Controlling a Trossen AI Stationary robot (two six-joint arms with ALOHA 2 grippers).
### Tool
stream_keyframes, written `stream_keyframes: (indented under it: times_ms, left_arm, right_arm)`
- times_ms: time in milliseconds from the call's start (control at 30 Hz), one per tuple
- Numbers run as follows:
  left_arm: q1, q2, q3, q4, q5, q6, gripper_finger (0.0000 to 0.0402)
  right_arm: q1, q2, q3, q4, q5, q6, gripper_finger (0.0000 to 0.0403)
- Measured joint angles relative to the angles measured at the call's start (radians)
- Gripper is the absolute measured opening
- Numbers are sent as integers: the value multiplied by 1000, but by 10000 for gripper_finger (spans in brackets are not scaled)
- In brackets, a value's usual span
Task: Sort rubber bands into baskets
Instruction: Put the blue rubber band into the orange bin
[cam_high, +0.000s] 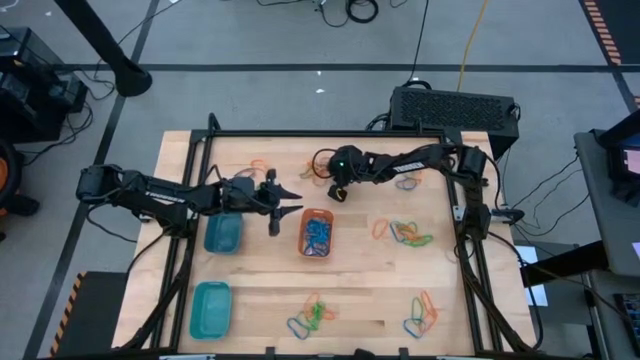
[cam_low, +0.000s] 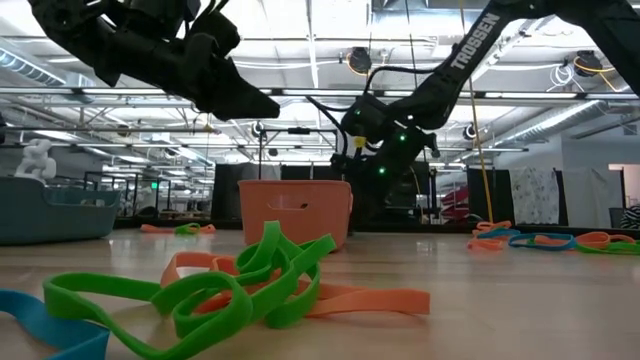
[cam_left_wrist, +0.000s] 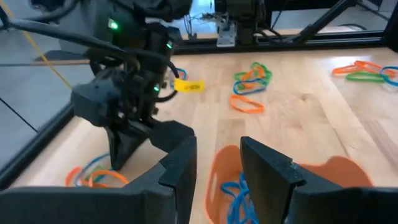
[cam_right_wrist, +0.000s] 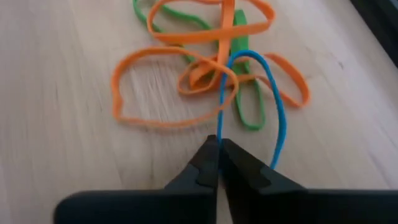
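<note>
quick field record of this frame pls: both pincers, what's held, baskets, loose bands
right pincer: shut on a blue rubber band, at the far-side pile of orange and green bands
left pincer: open, empty, just left of the orange basket
orange basket contents: blue bands
teal baskets: one by the left arm, one at the near left edge; contents cannot be told
loose bands: clusters at right, near centre, near right
</note>
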Motion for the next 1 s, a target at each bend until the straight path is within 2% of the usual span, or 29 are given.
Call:
stream_keyframes:
  times_ms: [333, 500, 667, 867, 1000]
  left_arm:
    - [-13, 0, 0, -2, 18, -26, 132]
    - [-13, 0, 0, 2, 18, -26, 132]
    - [-12, 0, 0, 2, 17, -14, 132]
    - [-13, 0, 0, 6, 15, 8, 132]
    - [-13, 0, 0, 25, 78, 11, 132]
  right_arm:
    - [-5, -100, -4, -140, 19, -17, 2]
    - [1, -149, -4, -205, -7, -12, 1]
    - [22, -231, -3, -252, -167, 14, 1]
    - [103, -318, -2, -252, -431, 46, 0]
    - [188, -338, -2, -218, -513, 69, 0]
